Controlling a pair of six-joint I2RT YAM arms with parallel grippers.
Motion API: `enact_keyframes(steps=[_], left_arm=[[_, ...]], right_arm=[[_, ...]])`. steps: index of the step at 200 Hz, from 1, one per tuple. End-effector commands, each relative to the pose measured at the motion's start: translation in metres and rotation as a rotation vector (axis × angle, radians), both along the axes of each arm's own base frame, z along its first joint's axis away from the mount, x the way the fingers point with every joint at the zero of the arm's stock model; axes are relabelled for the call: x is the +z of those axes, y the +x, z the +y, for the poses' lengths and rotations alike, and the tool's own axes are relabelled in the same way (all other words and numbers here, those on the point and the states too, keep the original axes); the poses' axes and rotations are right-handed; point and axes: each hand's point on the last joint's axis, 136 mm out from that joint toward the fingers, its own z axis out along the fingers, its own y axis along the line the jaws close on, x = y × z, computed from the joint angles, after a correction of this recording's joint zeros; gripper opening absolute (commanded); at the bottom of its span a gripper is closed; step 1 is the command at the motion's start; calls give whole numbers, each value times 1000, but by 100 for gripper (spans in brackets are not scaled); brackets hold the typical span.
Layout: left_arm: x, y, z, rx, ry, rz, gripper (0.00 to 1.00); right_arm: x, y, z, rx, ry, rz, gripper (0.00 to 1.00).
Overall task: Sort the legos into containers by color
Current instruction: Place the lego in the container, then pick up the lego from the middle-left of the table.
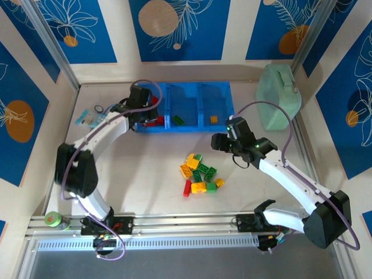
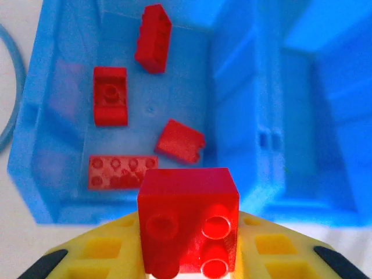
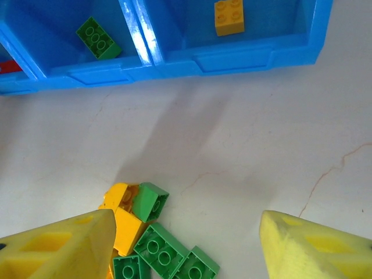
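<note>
My left gripper [image 1: 139, 113] hangs over the left compartment of the blue tray [image 1: 192, 129], shut on a red lego [image 2: 189, 221]. Below it in that compartment [image 2: 64, 174] lie several red legos [image 2: 110, 96]. A green lego [image 3: 99, 38] lies in the middle compartment and a yellow-orange one [image 3: 229, 16] in the right one. My right gripper [image 1: 224, 141] stands open above the table, between the tray and the loose pile [image 1: 199, 173] of green, yellow and red legos. In its wrist view the pile's green and yellow bricks [image 3: 154, 244] lie by the left finger [image 3: 55, 244].
A pale mint-green lidded case [image 1: 279, 96] stands at the back right, beside the tray. A card and a small ring [image 1: 90, 118] lie left of the tray. A green tape roll [image 1: 52, 220] sits at the near left rail.
</note>
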Motion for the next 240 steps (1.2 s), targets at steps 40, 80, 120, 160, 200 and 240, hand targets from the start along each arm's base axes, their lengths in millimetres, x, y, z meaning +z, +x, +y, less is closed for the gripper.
enact_keyframes(steps=[40,80,120,160,200,240], left_arm=[[-29,48,16,31,57,90,38],[-22,50,13,27,43,87,72],[6,21,1,-21,85,26,77],[0,-58,-43,-193,156,25,77],[-33,-159,-81,-366,119,118,76],[-61,-239,-118,-509,16,199,75]], right_arm=[[-2,-15,-6,-6,5,12,67],[2,-17,-7,-6,3,8,67],[6,-15,-4,-4,16,0,67],[4,-13,-5,-7,10,4,67],[1,-9,-4,-10,23,21,67],[0,-1,5,-3,68,27,67]])
